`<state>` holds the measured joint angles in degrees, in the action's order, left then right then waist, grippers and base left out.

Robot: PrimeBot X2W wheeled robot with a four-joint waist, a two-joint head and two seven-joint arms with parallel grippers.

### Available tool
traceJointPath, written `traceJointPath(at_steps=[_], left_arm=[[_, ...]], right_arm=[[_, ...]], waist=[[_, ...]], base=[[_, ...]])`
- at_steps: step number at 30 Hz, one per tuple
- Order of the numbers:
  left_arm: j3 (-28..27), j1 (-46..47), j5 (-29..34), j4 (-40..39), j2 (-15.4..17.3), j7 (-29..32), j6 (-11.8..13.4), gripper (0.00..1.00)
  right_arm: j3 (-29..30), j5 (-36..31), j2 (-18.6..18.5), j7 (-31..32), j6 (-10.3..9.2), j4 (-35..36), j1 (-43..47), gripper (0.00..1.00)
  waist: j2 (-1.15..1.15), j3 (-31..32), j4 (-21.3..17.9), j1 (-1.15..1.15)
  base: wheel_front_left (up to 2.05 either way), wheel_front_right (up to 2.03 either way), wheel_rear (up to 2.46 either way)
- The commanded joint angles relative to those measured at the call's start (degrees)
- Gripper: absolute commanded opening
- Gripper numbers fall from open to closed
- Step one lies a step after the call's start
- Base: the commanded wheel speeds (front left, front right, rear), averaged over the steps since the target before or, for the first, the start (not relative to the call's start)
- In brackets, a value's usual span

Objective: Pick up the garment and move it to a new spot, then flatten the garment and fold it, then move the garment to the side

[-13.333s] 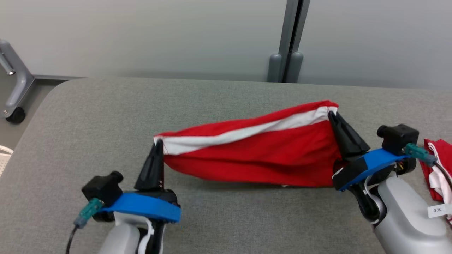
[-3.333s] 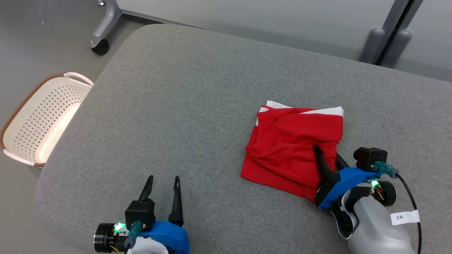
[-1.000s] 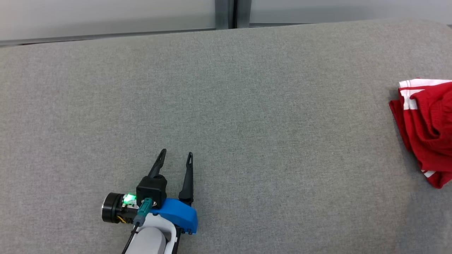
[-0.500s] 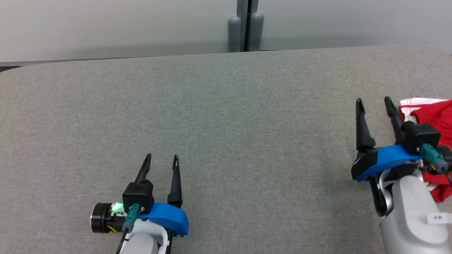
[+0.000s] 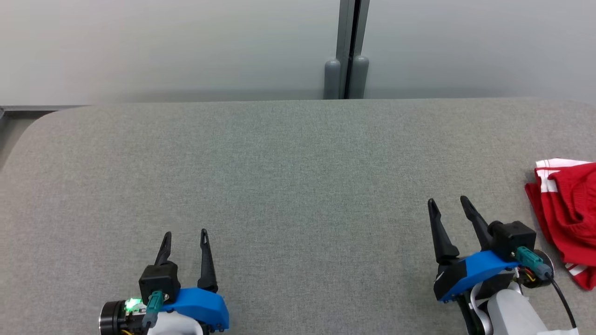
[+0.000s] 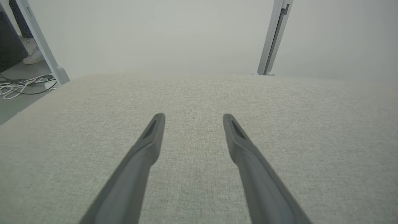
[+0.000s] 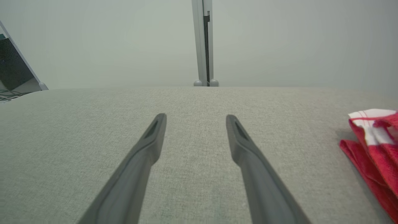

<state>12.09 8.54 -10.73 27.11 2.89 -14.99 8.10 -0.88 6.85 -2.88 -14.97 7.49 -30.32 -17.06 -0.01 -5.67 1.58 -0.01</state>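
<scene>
likely the last step, moving aside, looks done: garment (image 5: 568,214) lies bunched and folded at the far right of the grey pad (image 5: 288,186), apart from both arms. next move, by my reckoning: nothing but resting clear. right gripper (image 5: 449,208), near it, stands spread wide, empty, untouching. left gripper (image 5: 185,236) likewise spread, empty.

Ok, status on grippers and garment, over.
Left gripper open, empty. Right gripper open, empty. Garment folded, right of right gripper, untouched. Nothing blocking.
</scene>
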Motion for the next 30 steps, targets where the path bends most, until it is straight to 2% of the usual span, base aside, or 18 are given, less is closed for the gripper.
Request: traceJointPath(at_steps=[1, 16, 19, 20, 24, 30], left_arm=[[-0.5, -0.8, -0.1, 0.2, 0.0, -0.2, 0.1, 1.0], [-3.7, -5.1, -1.1, -1.5, 0.0, -0.2, -2.1, 1.0], [-4.3, -5.8, -1.8, -2.1, 0.0, -0.2, -3.3, 1.0], [-4.2, -5.4, -2.1, -1.7, 0.0, 0.1, -3.2, 0.0], [-4.2, -6.6, -2.8, 0.0, -0.1, 0.6, -3.3, 0.0], [-5.7, -6.0, -9.4, -0.9, -0.1, 2.6, -4.3, 0.0]], right_arm=[[-0.5, 0.9, -0.1, -0.3, 0.0, -0.2, 1.6, 1.0], [-1.8, 3.2, -0.1, -0.3, 0.0, 0.3, 4.1, 1.0], [-1.7, 3.5, -0.1, -0.3, 0.0, 0.6, 4.3, 1.0], [-1.8, 3.2, 0.0, 0.0, 0.0, 0.1, 3.3, 0.0], [-1.6, 3.8, 0.1, 0.6, 0.0, -1.5, 4.2, 0.0], [-0.5, 10.6, 0.1, 2.7, 0.0, -0.4, 4.4, 0.0]], waist=[[0.01, 1.2, -0.1, 0.01], [0.01, 5.9, -0.2, 0.01], [0.01, 6.2, -0.2, 0.01], [0.0, 6.2, -0.2, 0.01], [0.0, 6.2, -0.2, 0.01], [0.0, 6.2, -0.3, 0.01]], base=[[0.0, 0.0, 0.0], [0.0, 0.0, 0.0], [0.0, 0.0, 0.0], [0.0, 0.0, 0.0], [0.0, 0.0, 0.0], [0.0, 0.0, 0.0]])
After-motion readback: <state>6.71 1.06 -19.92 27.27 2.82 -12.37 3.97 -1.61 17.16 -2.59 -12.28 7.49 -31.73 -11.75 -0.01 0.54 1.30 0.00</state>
